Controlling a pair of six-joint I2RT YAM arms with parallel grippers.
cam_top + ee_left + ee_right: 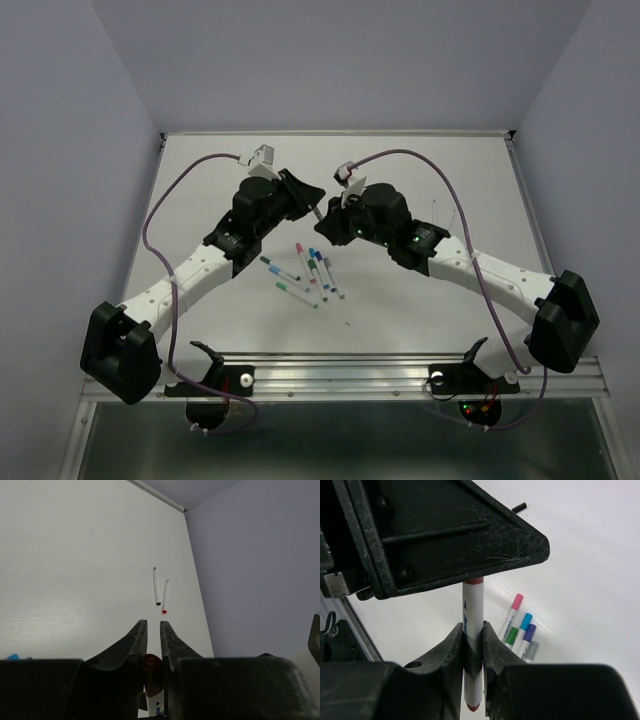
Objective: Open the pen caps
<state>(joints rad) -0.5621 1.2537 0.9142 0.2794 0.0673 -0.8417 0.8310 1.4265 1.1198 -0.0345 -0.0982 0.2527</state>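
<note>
1. Left wrist view first: the left gripper [153, 625] has its two fingers pinched tight on the dark red cap [151, 662], which is wedged deep between them.
2. Just below that cap, the white pen barrel [154, 700] pokes out away from the camera.
3. Over to the right wrist: the right gripper [472, 627] is clamped on the same barrel at about its middle, holding it upright with its lower end hanging beneath the fingers.
4. Only a thin rim of the cap shows from here, tucked under the left gripper's black body, which fills the top of the picture.
5. From above, both arms meet nose to nose over the middle of the table [400, 310], the pen between them, lifted off the surface.
6. Closer to the arm bases lies the loose bunch of pens [305, 275]; the pink cap [517, 601], teal cap [526, 620], purple cap [529, 631] and green cap [512, 636] are all on.
7. Two more pens [161, 591] lie side by side, well apart from the bunch, near the table's right edge.
</note>
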